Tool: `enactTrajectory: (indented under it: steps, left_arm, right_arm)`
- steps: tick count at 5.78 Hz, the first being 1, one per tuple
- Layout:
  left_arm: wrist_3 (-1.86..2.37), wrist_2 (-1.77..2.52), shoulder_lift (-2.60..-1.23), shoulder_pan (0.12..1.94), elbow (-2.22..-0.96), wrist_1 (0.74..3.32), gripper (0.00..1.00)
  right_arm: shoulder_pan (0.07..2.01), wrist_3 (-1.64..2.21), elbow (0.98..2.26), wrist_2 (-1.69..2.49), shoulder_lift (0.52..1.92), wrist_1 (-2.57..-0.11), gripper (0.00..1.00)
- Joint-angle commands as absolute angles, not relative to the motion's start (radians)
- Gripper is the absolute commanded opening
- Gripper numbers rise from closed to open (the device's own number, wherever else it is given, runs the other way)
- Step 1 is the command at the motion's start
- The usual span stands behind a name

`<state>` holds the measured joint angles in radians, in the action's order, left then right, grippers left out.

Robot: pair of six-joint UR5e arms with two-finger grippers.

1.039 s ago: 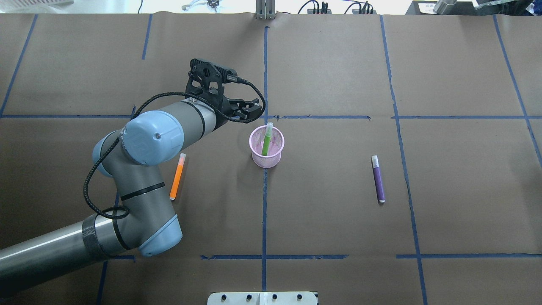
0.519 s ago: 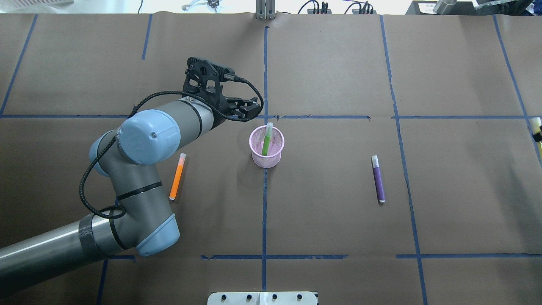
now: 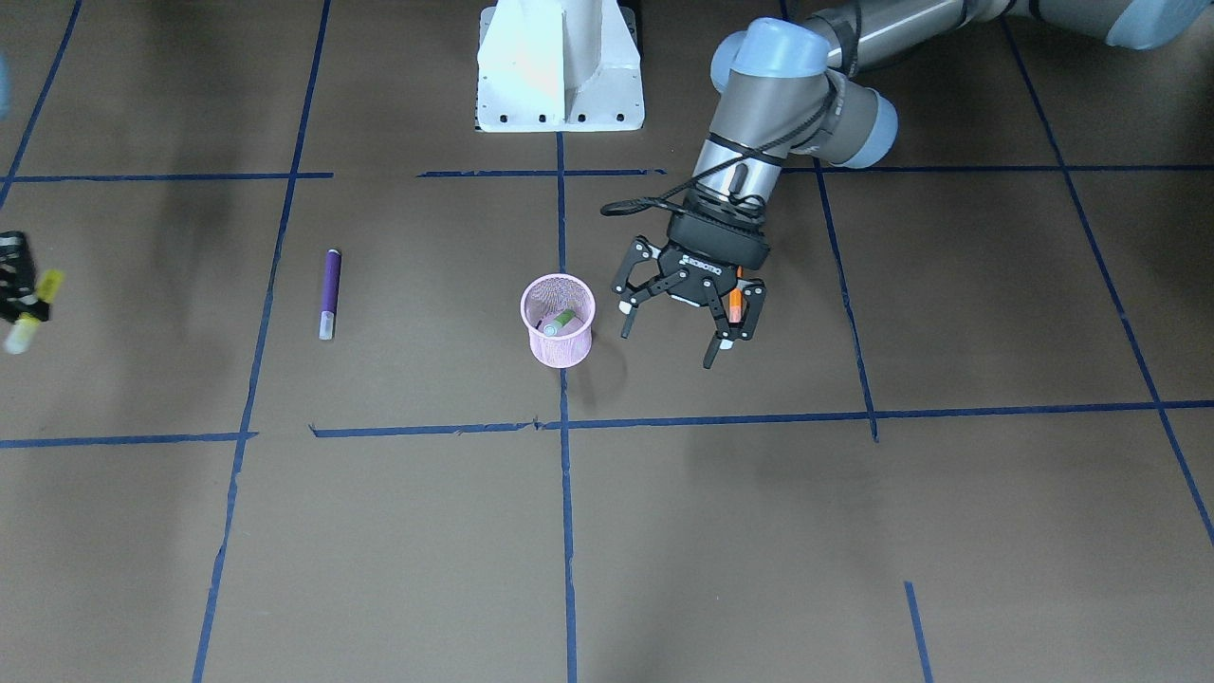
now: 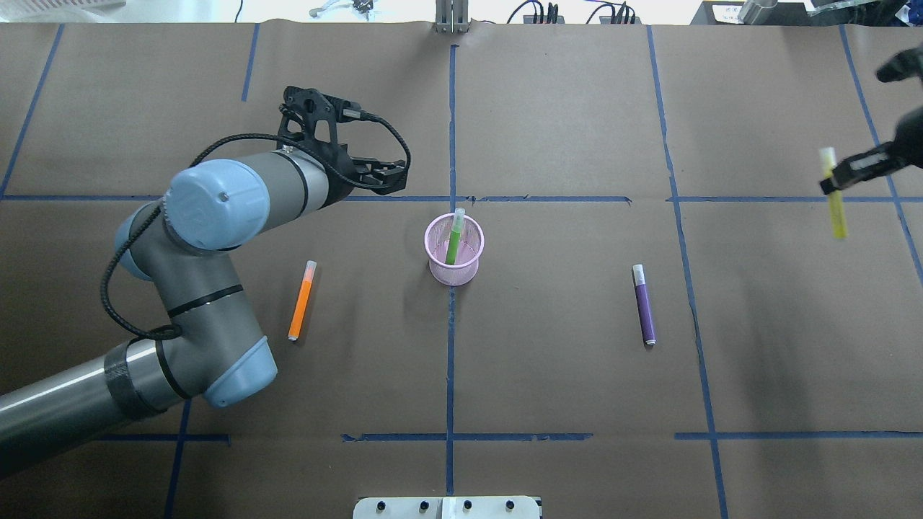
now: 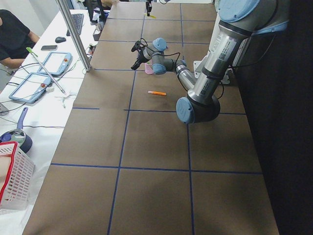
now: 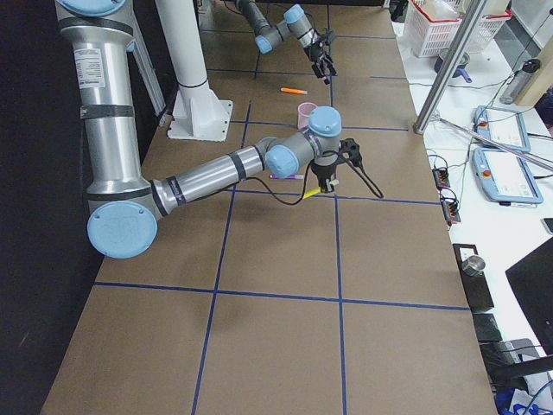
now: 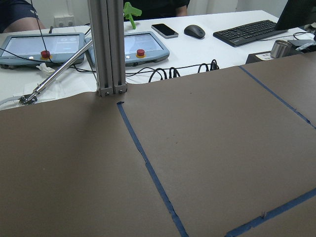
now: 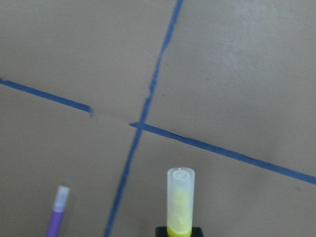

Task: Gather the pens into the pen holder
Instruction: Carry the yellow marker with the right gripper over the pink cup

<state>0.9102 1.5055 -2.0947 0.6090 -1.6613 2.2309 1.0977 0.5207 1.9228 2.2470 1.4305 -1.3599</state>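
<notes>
The left arm's black two-finger gripper (image 3: 675, 340), jaws spread and empty, has pulled back from above the small pink wire-mesh pen holder (image 4: 453, 268). It now hangs left of the holder, toward the far side. Also left of the holder but nearer the robot, the slim orange pen (image 4: 301, 303) lies flat, close beside that arm's elbow. The slim green pen (image 4: 453, 243) leans inside the holder with its pale cap above the rim, so that delivery looks finished. Right of the holder, well apart, the slim purple pen (image 4: 644, 306) lies flat. Farthest right, the right gripper (image 4: 831, 184) has come in, clamped on a yellow pen with a translucent cap (image 4: 837, 216). It is probably headed for the holder. The brown paper-covered table (image 4: 562, 375) lies open between them, with only the purple pen under that path and the table edges well away.
</notes>
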Motion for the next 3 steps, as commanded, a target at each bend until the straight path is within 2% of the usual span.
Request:
enactTrajectory:
  steps: [1,3]
  left_arm:
    - [0.914,1.537,-2.074,0.627,-1.660,2.230,0.99]
    - [0.914,1.537,-2.069,0.627,-1.660,2.230,0.99]
  right_arm:
    - [0.810,0.903,2.017,1.899,1.253,-1.359,0.00]
    - [0.582,1.091,2.017,1.568,1.087,-1.361,0.00]
